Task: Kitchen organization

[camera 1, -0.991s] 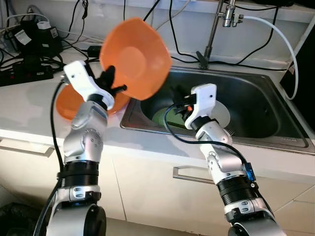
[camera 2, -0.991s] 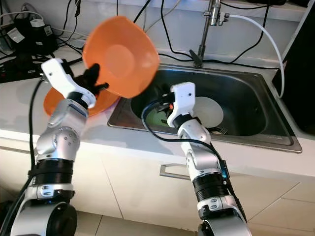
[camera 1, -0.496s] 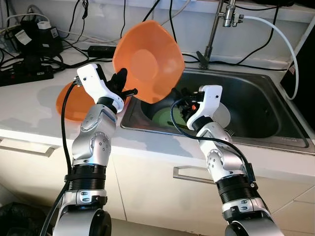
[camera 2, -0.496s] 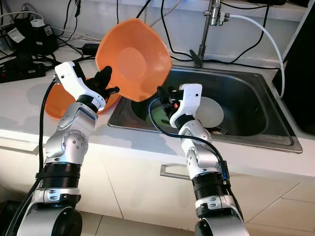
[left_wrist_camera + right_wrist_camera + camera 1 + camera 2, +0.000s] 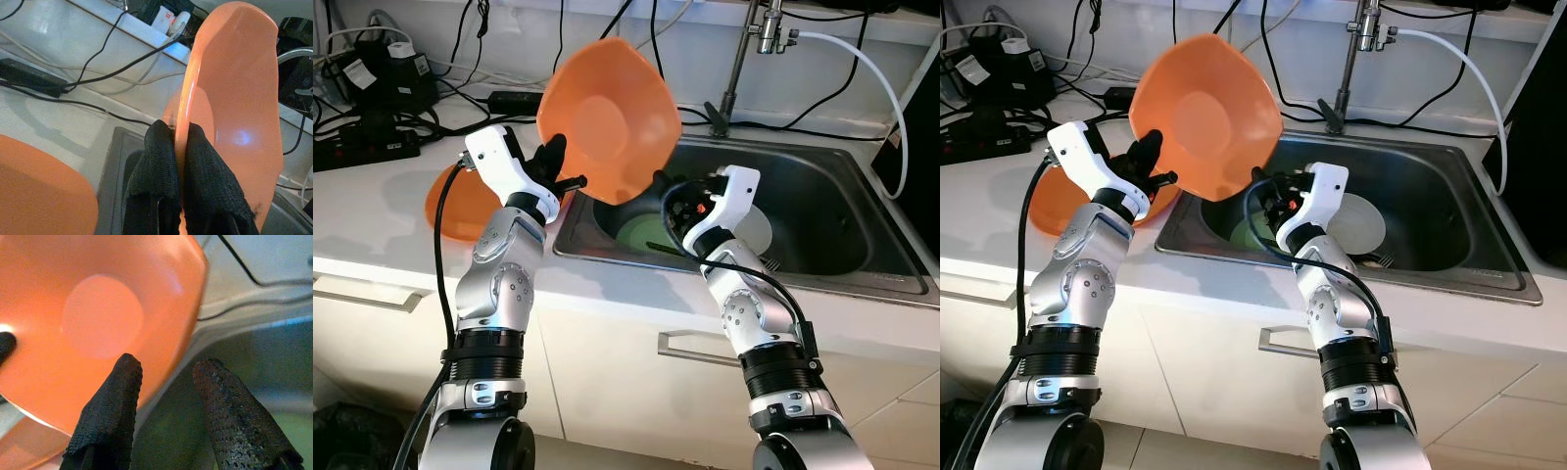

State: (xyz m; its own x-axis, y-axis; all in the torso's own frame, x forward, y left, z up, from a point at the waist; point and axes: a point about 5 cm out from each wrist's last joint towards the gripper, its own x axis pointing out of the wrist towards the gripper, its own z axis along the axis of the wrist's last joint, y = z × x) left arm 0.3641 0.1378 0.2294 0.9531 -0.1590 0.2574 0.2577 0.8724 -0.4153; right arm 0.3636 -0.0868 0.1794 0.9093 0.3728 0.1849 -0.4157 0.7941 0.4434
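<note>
My left gripper [image 5: 554, 168] is shut on the lower rim of an orange bowl [image 5: 607, 116], its black fingers [image 5: 208, 181] pinching the edge. The bowl is tilted up on its side above the sink's left edge, its hollow facing me. My right gripper [image 5: 168, 367] is open over the sink, just below and right of the bowl's rim [image 5: 195, 308], with nothing between its fingers. A second orange bowl [image 5: 452, 201] rests on the white counter to the left. In the sink lie a green plate [image 5: 641, 237] and a white plate [image 5: 759, 225].
The steel sink [image 5: 822, 196] has a tall faucet [image 5: 742, 59] at its back and a white hose [image 5: 886, 88] on the right. Black power strips and cables [image 5: 367, 137] crowd the counter's far left. A fork [image 5: 769, 262] lies by the white plate.
My left arm shifted the orange bowl slightly rightward, over the sink's left edge. The right gripper turned towards the bowl's rim.
</note>
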